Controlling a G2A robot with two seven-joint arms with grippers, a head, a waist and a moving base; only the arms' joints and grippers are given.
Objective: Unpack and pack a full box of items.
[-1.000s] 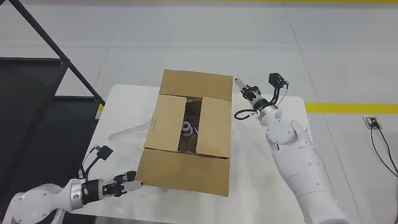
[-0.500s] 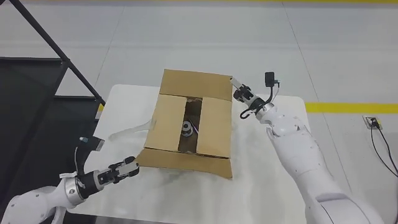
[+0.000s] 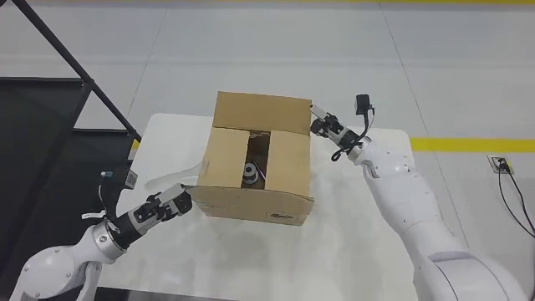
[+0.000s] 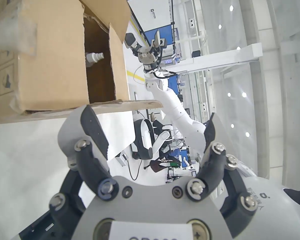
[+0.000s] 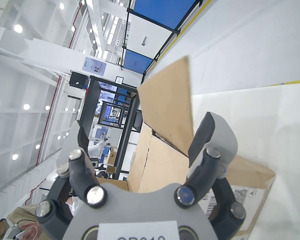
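A brown cardboard box (image 3: 284,167) stands in the middle of the white table (image 3: 359,234). Its two side flaps lie nearly closed, leaving a slot where a grey-white bottle-like item (image 3: 249,171) shows. The same item (image 4: 93,57) appears in the left wrist view. My left gripper (image 3: 180,203) is open at the box's near left corner, just under the near flap's edge (image 4: 102,107). My right gripper (image 3: 320,122) is open at the far right corner. The far flap's corner (image 5: 170,106) stands between its fingers, which are apart from it.
A black metal frame (image 3: 58,58) and a dark panel stand left of the table. A clear strip of plastic (image 3: 180,174) lies on the table left of the box. Bare tabletop lies in front of and to the right of the box.
The near flap, lying flat outward before, has swung up against the box. My left gripper rose toward the box's near left corner. My right gripper shifted in to the far flap's corner.
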